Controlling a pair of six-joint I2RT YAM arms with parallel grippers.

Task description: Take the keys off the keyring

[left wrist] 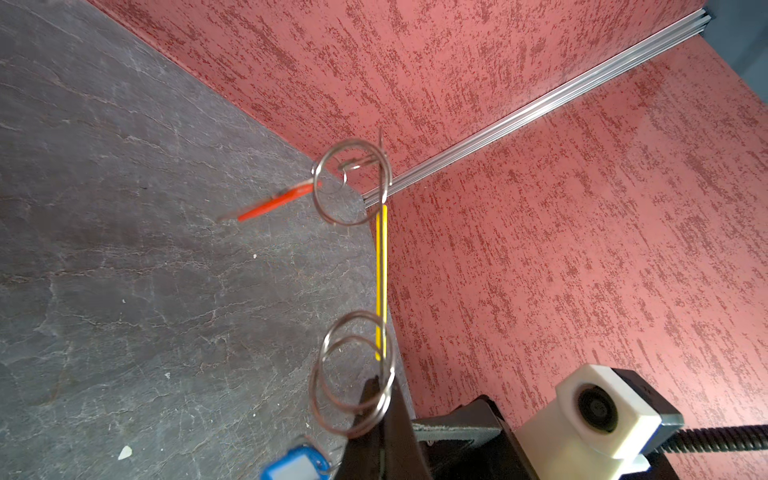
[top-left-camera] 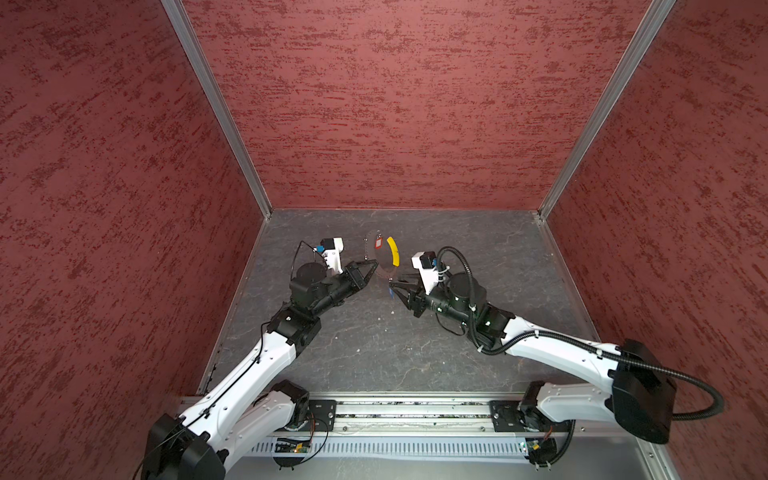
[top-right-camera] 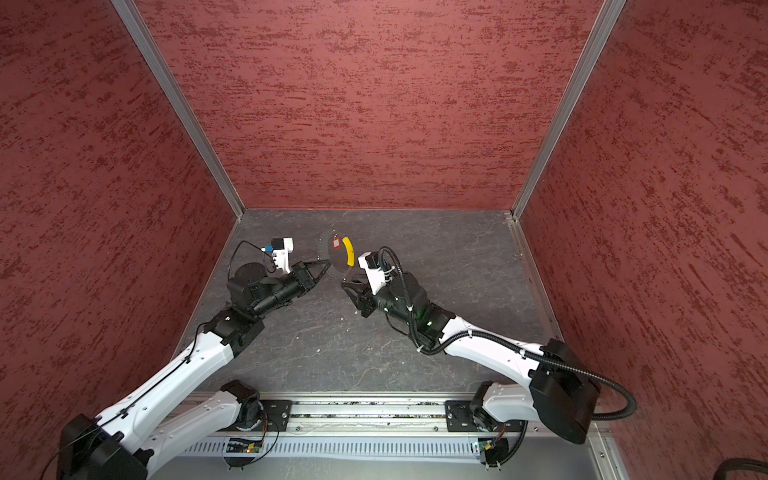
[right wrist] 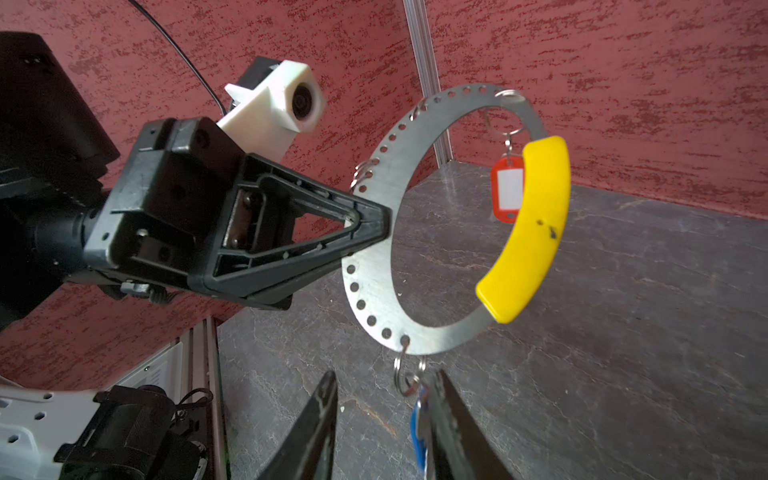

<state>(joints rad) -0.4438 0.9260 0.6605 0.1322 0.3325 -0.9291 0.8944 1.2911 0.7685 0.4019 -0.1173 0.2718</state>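
The keyring (right wrist: 374, 291) is a flat silvery band with a row of holes and a curved yellow segment (right wrist: 536, 224). It is held upright above the floor, and my left gripper (left wrist: 384, 386) is shut on its rim; in both top views the left gripper (top-left-camera: 373, 263) (top-right-camera: 328, 262) meets the keyring (top-left-camera: 393, 250) (top-right-camera: 349, 251). A red-tagged key (right wrist: 507, 189) (left wrist: 282, 201) hangs from a small ring near the yellow part. A blue-tagged key (right wrist: 417, 432) (left wrist: 297, 463) hangs below the band between the fingers of my right gripper (right wrist: 385, 378), against one finger. The jaws stand apart.
Red textured walls close the cell on three sides. The floor (top-left-camera: 374, 353) is dark slate. An aluminium rail (top-left-camera: 415, 409) carrying both arm bases runs along the front edge. The keyring hangs toward the back of the floor, between the two arms.
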